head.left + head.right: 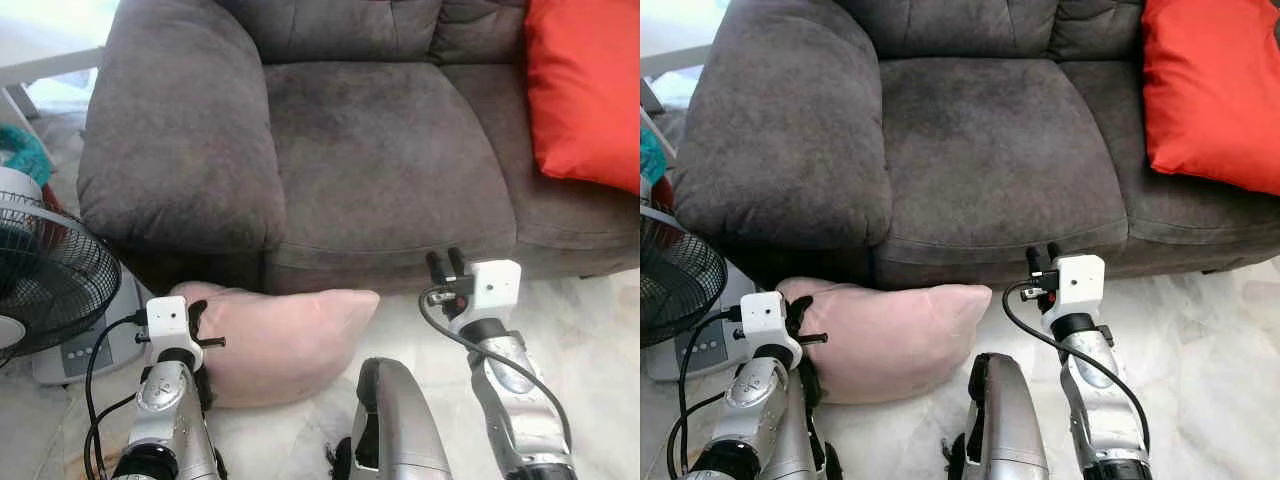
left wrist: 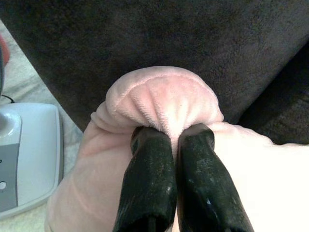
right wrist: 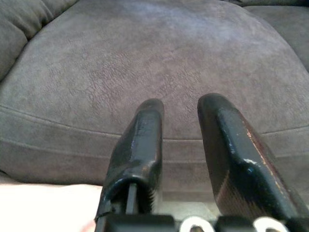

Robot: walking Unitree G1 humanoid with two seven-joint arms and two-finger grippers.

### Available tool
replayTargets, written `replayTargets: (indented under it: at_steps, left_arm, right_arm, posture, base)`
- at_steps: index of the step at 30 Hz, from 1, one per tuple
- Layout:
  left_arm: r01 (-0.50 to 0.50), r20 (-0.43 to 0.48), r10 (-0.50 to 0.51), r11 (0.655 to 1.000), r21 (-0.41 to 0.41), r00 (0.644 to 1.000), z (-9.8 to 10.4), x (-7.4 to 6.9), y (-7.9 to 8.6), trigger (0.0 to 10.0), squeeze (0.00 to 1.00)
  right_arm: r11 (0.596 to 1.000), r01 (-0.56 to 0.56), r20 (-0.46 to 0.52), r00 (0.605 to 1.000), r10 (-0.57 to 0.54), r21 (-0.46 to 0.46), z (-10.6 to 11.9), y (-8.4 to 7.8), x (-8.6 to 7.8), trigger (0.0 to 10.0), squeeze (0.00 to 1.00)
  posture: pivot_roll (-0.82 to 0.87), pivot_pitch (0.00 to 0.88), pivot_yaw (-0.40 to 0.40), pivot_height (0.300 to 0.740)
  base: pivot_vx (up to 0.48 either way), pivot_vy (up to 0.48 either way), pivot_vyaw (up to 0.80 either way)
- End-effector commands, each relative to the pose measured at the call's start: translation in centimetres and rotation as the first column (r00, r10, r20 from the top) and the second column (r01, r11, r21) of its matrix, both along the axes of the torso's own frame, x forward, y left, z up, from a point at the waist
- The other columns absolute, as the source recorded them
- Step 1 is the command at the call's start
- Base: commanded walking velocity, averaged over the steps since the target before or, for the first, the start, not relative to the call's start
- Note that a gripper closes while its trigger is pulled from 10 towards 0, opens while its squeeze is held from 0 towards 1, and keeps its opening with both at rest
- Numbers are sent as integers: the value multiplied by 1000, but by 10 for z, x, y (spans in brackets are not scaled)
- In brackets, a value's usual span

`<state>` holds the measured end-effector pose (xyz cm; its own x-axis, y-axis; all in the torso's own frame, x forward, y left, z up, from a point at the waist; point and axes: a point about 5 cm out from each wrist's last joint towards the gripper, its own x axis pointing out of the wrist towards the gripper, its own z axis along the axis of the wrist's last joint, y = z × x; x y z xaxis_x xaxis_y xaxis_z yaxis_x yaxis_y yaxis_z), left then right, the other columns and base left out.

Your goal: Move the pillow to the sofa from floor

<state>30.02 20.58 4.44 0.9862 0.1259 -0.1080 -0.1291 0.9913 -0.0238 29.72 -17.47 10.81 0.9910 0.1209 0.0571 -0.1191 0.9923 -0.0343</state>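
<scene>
— So, where was the pink pillow (image 1: 285, 340) at that moment?

— It hung from the left gripper above the pale marble floor (image 1: 590, 340), in front of the grey sofa (image 1: 370, 150), just below the armrest (image 1: 170, 130) and the edge of the seat cushion. The left gripper (image 2: 173, 135) was at the pillow's near corner, and its two black fingers (image 2: 149, 174) were pinched together on a bunched fold of the plush fabric, which puffed out in a rounded lump just beyond the fingertips.

— And the right gripper?

— The right gripper (image 3: 179, 107) hung in the air in front of the sofa's lower front edge, holding nothing. Its fingers stood apart with a clear gap between them, pointing at the seat cushion. The pillow's far corner lay off to that gripper's left, apart from it.

— What else stood near the tool?

— Beside the left gripper, on its outer side, was a fan (image 1: 45, 275) with a black wire guard and a pale grey base (image 2: 29, 154); the base sat just beside the pillow. Well beyond the right gripper, an orange-red cushion (image 1: 585, 90) leaned on the far end of the sofa seat.
</scene>
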Motion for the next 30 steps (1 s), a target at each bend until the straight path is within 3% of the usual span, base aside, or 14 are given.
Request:
replayTargets:
  at_steps: [1,30]
  left_arm:
    - [-26,135,23,999,21,991,29,11,4,10000,0]
    - [-24,134,19,999,41,991,33,16,8,10000,0]
  right_arm:
    - [1000,25,-11,1000,-25,-3,-5,-5,-2,10000,0]
    - [997,68,-21,998,-67,37,-22,-6,0,10000,0]
  posture:
    - [97,102,-103,508]
    - [111,50,-78,508]
  base:
    - [-255,0,0]
    - [-285,0,0]
